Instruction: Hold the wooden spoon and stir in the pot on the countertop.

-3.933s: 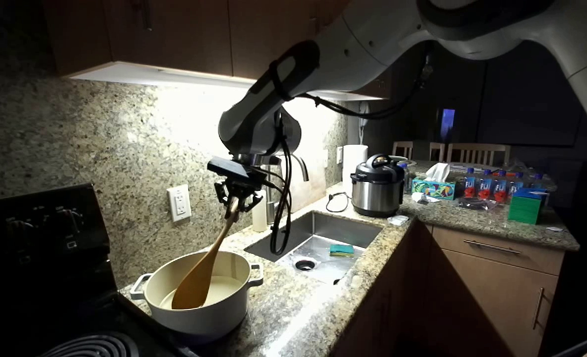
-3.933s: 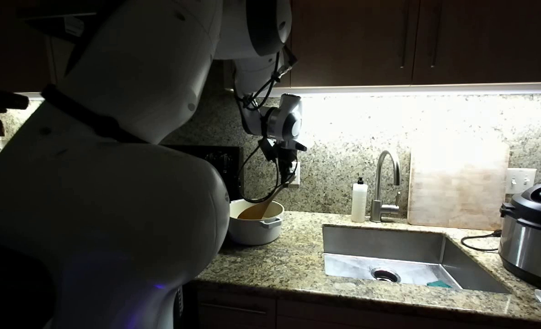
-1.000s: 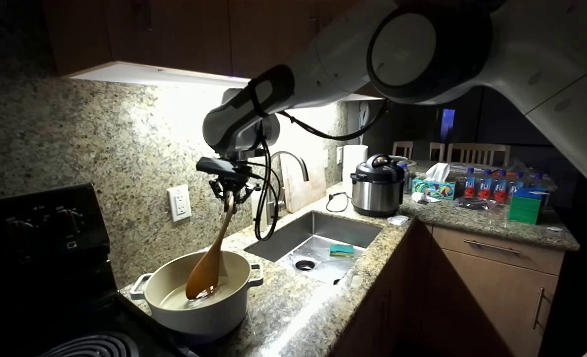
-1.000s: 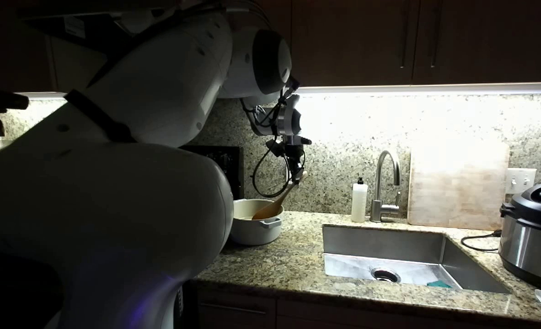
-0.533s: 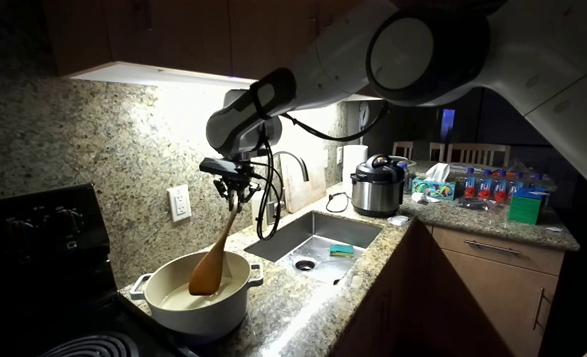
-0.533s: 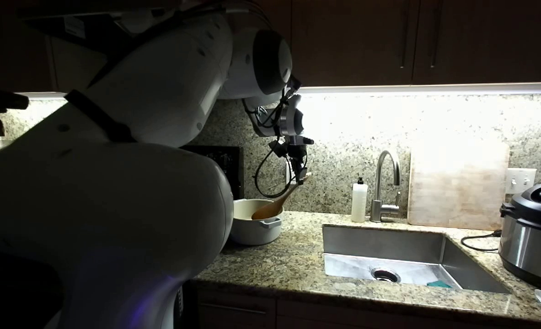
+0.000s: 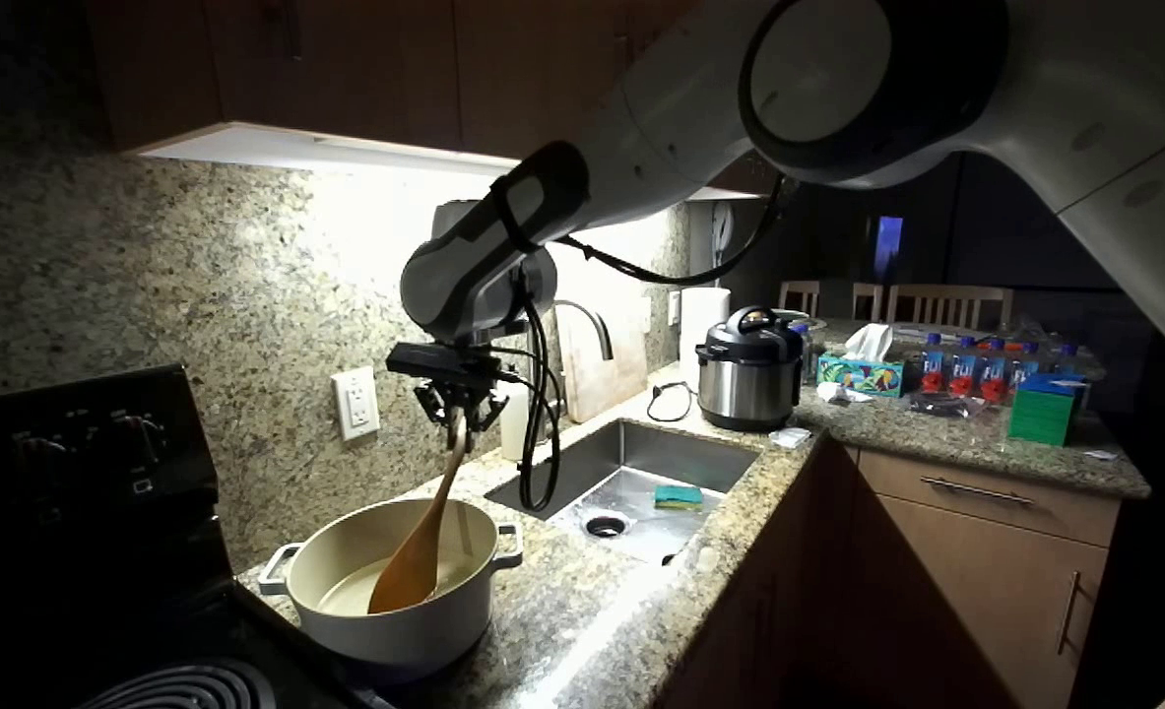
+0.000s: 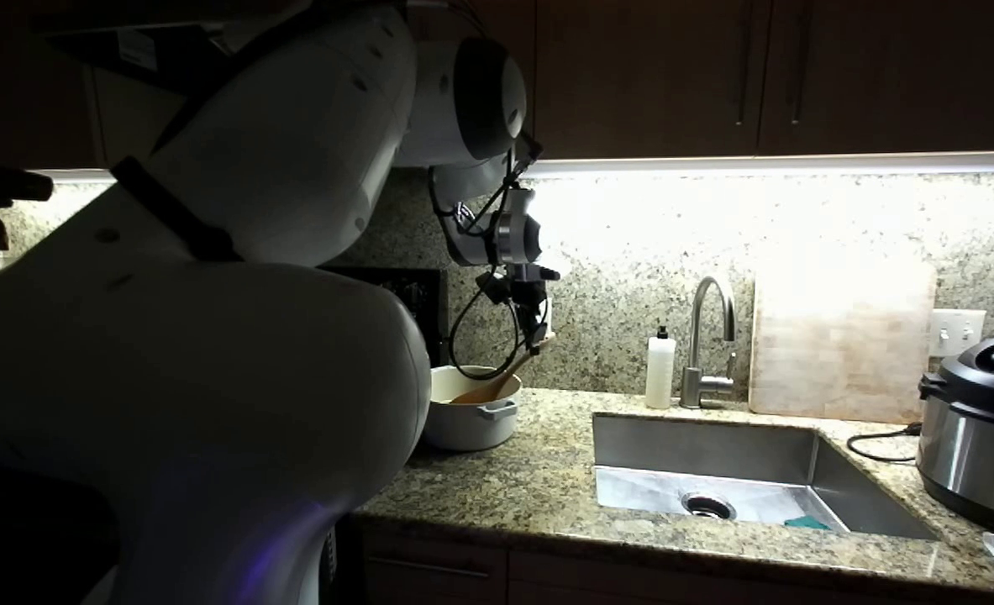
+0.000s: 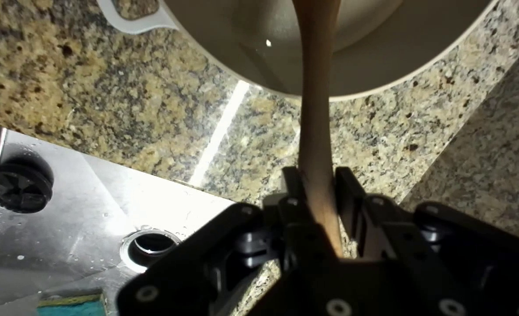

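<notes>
My gripper [image 7: 457,433] is shut on the upper handle of the wooden spoon [image 7: 415,563], above the pot's rim. It also shows in an exterior view [image 8: 537,344] and the wrist view [image 9: 317,175], a finger on each side of the handle. The spoon slants down into the cream-white pot [image 7: 395,635], its bowl inside; the near rim hides the bowl's lowest edge. In an exterior view the spoon [image 8: 497,388] leans in the pot [image 8: 467,430]. In the wrist view the spoon's bowl is out of frame. The pot stands on the speckled countertop [image 7: 552,601].
A black stove [image 7: 80,473] adjoins the pot. A steel sink [image 7: 631,492] with a sponge [image 7: 679,496] lies beside it. A faucet [image 8: 698,336], soap bottle [image 8: 660,370] and steel-and-black cooker [image 7: 749,379] stand farther along. Cabinets [image 7: 346,69] hang above. Cables loop beside the gripper.
In the last half second my gripper has come down, and the spoon's bowl has moved toward the pot's near side. Over the earlier seconds the bowl swept across the pot. The grip stays the same.
</notes>
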Robot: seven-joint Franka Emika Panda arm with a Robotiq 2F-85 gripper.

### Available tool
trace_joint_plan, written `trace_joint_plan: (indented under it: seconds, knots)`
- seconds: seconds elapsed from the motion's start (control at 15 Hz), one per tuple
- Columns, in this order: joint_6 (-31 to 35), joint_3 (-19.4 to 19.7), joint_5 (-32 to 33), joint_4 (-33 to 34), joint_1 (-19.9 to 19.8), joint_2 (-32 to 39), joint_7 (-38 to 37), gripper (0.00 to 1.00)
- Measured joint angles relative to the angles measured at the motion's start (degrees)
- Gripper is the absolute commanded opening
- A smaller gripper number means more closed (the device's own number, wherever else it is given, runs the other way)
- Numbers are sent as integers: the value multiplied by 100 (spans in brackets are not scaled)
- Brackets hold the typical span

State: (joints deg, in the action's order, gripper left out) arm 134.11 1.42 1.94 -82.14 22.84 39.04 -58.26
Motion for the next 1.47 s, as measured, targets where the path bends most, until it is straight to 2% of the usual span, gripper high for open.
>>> trace_joint_plan:
  seconds: [0.6, 1.13, 1.47]
  knots:
    - [-149, -263, 0, 65, 6, -37, 157, 6]
    - [-1093, -369, 0, 1145, 16, 374, 273, 6]
    - [-1264, -342, 0, 1510, -23, 564, 273, 6]
